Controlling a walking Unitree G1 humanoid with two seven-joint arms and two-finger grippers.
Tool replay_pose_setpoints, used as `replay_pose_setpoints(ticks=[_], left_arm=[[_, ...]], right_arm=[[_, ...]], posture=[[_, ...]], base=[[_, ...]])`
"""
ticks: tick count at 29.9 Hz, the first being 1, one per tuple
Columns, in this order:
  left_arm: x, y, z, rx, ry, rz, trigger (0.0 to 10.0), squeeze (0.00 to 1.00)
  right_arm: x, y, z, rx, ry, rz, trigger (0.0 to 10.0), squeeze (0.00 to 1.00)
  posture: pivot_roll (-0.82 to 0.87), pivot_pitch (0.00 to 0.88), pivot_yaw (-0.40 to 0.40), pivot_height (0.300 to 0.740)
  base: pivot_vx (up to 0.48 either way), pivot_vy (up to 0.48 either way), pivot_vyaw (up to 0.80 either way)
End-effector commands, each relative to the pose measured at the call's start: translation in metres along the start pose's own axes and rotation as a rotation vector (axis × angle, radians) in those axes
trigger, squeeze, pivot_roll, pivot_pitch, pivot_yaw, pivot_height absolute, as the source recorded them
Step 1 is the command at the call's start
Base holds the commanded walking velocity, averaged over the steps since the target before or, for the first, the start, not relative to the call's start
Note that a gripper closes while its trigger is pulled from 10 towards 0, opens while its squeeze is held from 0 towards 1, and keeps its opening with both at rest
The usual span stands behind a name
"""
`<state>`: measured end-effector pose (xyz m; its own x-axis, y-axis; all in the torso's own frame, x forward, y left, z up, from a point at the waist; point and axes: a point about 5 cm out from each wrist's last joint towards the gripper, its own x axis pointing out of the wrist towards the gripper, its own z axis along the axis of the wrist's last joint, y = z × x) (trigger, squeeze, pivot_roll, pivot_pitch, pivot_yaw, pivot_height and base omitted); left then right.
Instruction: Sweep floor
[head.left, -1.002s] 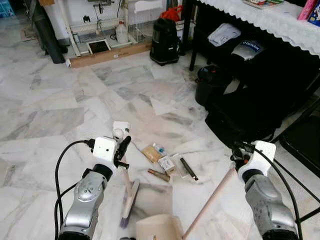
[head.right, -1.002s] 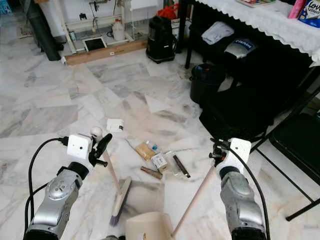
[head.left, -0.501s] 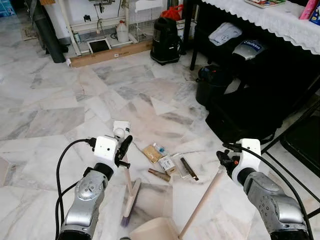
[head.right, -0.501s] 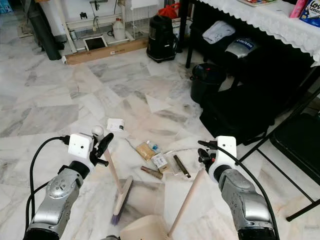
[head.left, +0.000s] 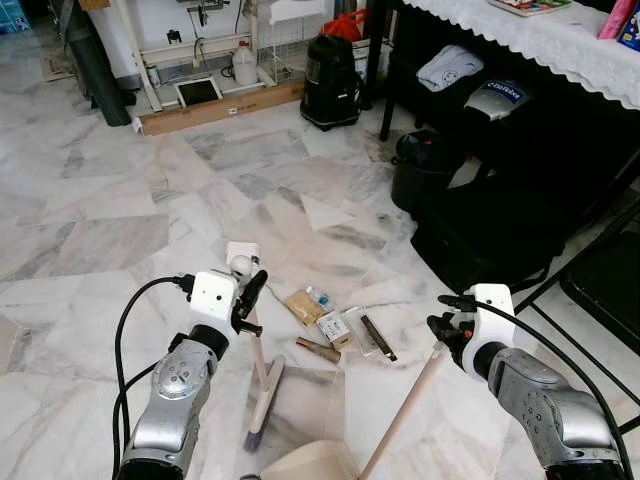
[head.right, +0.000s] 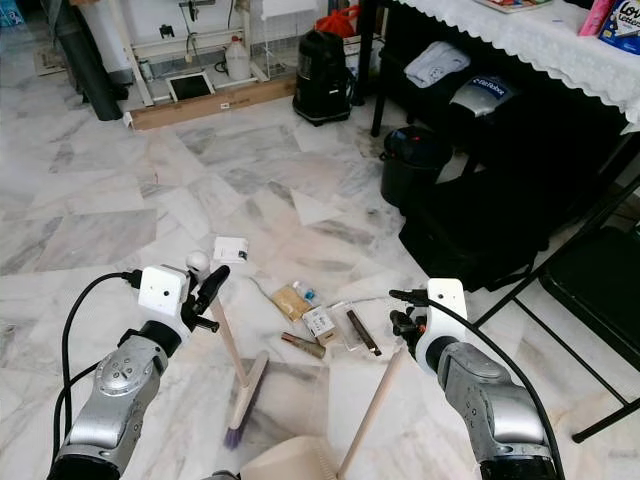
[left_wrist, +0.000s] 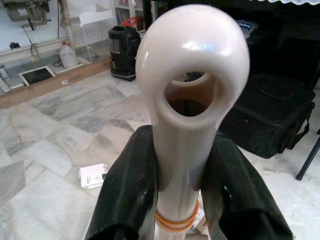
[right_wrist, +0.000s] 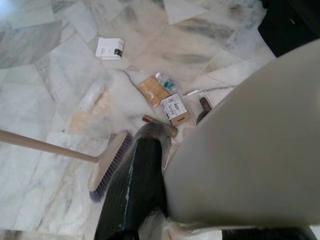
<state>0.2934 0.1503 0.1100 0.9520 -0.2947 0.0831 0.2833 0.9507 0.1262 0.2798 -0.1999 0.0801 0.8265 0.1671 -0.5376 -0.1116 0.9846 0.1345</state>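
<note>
My left gripper (head.left: 248, 290) is shut on the top of the broom's beige handle (left_wrist: 187, 150), just under its hanging loop. The broom head (head.left: 265, 400) rests on the marble floor in front of me. My right gripper (head.left: 445, 325) is shut on the dustpan's long beige handle (head.left: 405, 410), which slants down to the pan (head.left: 300, 462) near the picture's lower edge. Just beyond the broom head lies the litter: a brown packet (head.left: 303, 305), a small box (head.left: 333, 327), a dark tube (head.left: 377, 337) and a brown stick (head.left: 317, 349). A white box (head.left: 243, 252) lies farther off.
A table with a white lace cloth (head.left: 540, 40) stands at the right, with a black bag (head.left: 490, 235) and a black bucket (head.left: 420, 165) under it. A black bin (head.left: 330, 80) and a wooden board (head.left: 215, 108) are at the back. A dark chair (head.left: 600, 280) is at the far right.
My right gripper has moved left and slightly down with the dustpan handle, and the pan has slid lower in the picture. The left gripper and broom have barely shifted.
</note>
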Motion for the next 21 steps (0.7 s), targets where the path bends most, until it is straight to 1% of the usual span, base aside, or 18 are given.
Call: replay_pose_setpoints(ticks=[1, 2, 3, 5, 6, 8, 9, 11, 12, 14, 19, 21], left_arm=[[0.005, 0.000, 0.005, -0.008, -0.016, -0.006, 10.0, 0.00], [0.005, 0.000, 0.005, -0.006, -0.019, -0.003, 10.0, 0.00], [0.005, 0.000, 0.005, -0.006, -0.019, -0.002, 10.0, 0.00], [0.005, 0.000, 0.006, -0.001, -0.024, 0.004, 10.0, 0.00], [0.005, 0.000, 0.006, 0.000, -0.024, 0.005, 10.0, 0.00], [0.005, 0.000, 0.006, 0.000, -0.025, 0.005, 10.0, 0.00], [0.005, 0.000, 0.006, 0.000, -0.026, 0.006, 10.0, 0.00], [0.005, 0.000, 0.006, -0.001, -0.028, 0.007, 10.0, 0.00], [0.006, 0.000, 0.007, -0.003, -0.032, 0.011, 10.0, 0.00], [0.006, 0.000, 0.007, -0.004, -0.038, 0.014, 10.0, 0.00], [0.008, -0.001, 0.009, 0.000, -0.045, 0.016, 10.0, 0.00], [0.009, -0.002, 0.009, 0.001, -0.045, 0.012, 10.0, 0.00]], right_arm=[[-0.002, -0.004, 0.005, -0.018, -0.043, -0.055, 10.0, 0.00], [-0.002, -0.010, 0.016, -0.034, -0.134, -0.120, 10.0, 0.00], [-0.003, -0.011, 0.018, -0.039, -0.151, -0.131, 10.0, 0.00], [-0.005, -0.016, 0.028, -0.078, -0.239, -0.202, 10.0, 0.00], [-0.005, -0.017, 0.032, -0.079, -0.292, -0.220, 10.0, 0.00], [-0.006, -0.017, 0.034, -0.095, -0.321, -0.240, 10.0, 0.00], [-0.007, -0.017, 0.035, -0.134, -0.348, -0.264, 10.0, 0.00], [-0.008, -0.017, 0.036, -0.164, -0.386, -0.298, 10.0, 0.00], [-0.009, -0.017, 0.035, -0.146, -0.422, -0.325, 10.0, 0.00], [-0.010, -0.019, 0.033, -0.126, -0.449, -0.349, 10.0, 0.00], [-0.013, -0.022, 0.029, -0.172, -0.520, -0.412, 10.0, 0.00], [-0.012, -0.024, 0.026, -0.152, -0.534, -0.421, 10.0, 0.00]], posture=[[-0.03, 0.096, -0.020, 0.740], [-0.03, 0.096, -0.020, 0.740], [-0.03, 0.096, -0.020, 0.740], [-0.03, 0.095, -0.019, 0.740], [-0.03, 0.095, -0.019, 0.740], [-0.03, 0.095, -0.018, 0.740], [-0.03, 0.095, -0.018, 0.740], [-0.03, 0.096, -0.018, 0.740], [-0.03, 0.097, -0.018, 0.740], [-0.03, 0.097, -0.018, 0.740], [-0.03, 0.098, -0.017, 0.740], [-0.03, 0.098, -0.015, 0.740]], base=[[0.000, 0.000, 0.00], [0.000, 0.000, 0.00], [0.000, 0.000, 0.00], [0.000, 0.000, 0.00], [0.000, 0.000, 0.00], [0.000, 0.000, 0.00], [0.000, 0.000, 0.00], [0.000, 0.000, 0.00], [0.000, 0.000, 0.00], [0.000, 0.000, 0.00], [0.000, 0.000, 0.00], [0.000, 0.000, 0.00]])
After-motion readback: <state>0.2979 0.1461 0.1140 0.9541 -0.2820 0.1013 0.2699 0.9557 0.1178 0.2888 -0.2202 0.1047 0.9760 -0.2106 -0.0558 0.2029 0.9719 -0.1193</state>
